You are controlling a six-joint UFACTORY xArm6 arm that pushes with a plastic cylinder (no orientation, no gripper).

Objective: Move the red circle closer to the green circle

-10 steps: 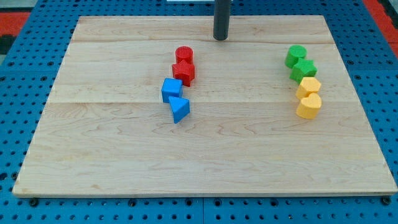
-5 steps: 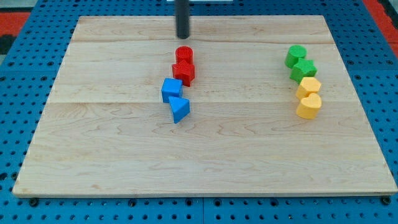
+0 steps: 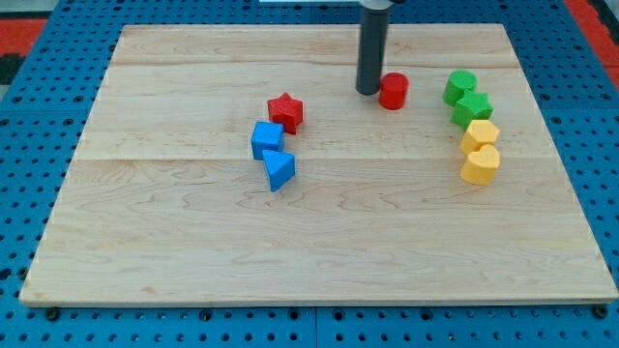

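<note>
The red circle (image 3: 393, 91) stands on the wooden board, right of the middle near the view's top. The green circle (image 3: 459, 87) is to its right, with a clear gap between them. My tip (image 3: 368, 91) rests on the board just left of the red circle, touching or almost touching it. A red star (image 3: 285, 111) stands further left, right by a blue cube.
A green block (image 3: 473, 108) sits just below the green circle. Two yellow blocks (image 3: 479, 134) (image 3: 481, 165) follow below it. A blue cube (image 3: 266, 140) and a blue triangular block (image 3: 280, 170) stand left of centre. The board's top edge (image 3: 309, 26) is close behind.
The red circle has left the red star and slid right toward the green circle. My tip went from above the red pair to the circle's left side.
</note>
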